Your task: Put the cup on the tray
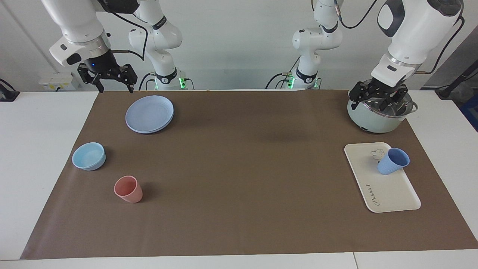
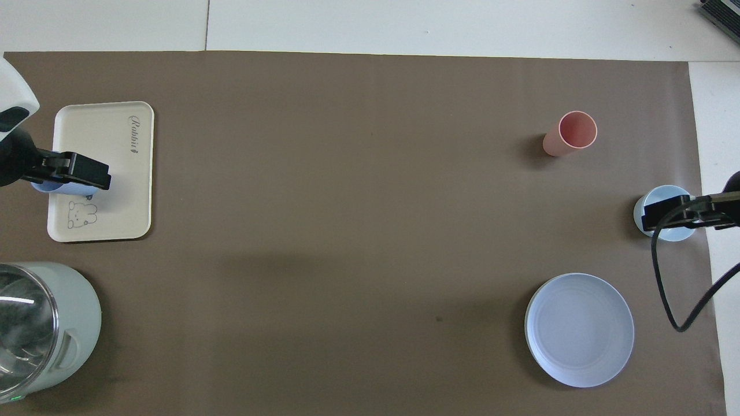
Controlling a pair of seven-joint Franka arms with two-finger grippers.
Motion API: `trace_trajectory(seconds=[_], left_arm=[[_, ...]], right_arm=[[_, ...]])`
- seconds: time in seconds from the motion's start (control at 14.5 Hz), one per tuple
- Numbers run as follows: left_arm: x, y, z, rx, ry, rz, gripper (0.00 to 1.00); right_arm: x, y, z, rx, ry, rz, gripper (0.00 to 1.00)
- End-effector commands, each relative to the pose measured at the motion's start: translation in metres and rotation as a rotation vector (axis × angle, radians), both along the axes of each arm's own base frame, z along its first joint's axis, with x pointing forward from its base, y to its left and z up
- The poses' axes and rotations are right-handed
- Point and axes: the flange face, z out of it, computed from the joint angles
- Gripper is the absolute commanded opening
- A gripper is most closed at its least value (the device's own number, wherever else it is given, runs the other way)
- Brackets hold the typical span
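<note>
Going across the facing view from its left edge: the right gripper (image 1: pixel 112 80) hangs up in the air near the robots' edge of the brown mat (image 1: pixel 239 179), fingers spread apart w/ nothing between them. Just under and beside it sits the round blue plate (image 1: pixel 149 114), flat on the mat. Farther from the robots, toward the right arm's end, there's the light-blue bowl (image 1: pixel 89 156), and farther out again the salmon-pink tumbler (image 1: pixel 128 189), upright, well apart from the bowl.

Middle of the mat is bare brown.

Over at the left arm's end: the pale green pot (image 1: pixel 377 114) w/ a shiny lid sits near the robots, and the left gripper (image 1: pixel 378 95) hovers over the tray, fingers apart, not holding anything. In the overhead view that gripper (image 2: pixel 72 170) covers most of the cup, but the facing view shows it's up high, not touching.

The cup (image 1: pixel 392 161) is on the tray (image 1: pixel 384 194), tbh sitting neatly: it's upright, mouth up, next to the little bear drawing. Tray lies flat on the mat, farther from the robots than the pot, script end pointing away from them.
</note>
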Motion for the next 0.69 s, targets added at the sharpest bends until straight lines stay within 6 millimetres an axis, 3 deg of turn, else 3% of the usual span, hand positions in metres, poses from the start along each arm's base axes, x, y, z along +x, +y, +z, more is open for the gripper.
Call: trace_trajectory(seconds=[0.0,0.62], left_arm=[[-0.0042,-0.0001,0.0049,-0.017,-0.013,0.017,1.00],[-0.0061,-0.0013,0.0058,-0.011,-0.007,0.011,1.00]], right_arm=[[0.0010,-0.0049,0.0016,0.063,0.020,-0.004,1.00],[0.0021,-0.0109,0.0058,-0.002,-0.005,0.013,1.00]])
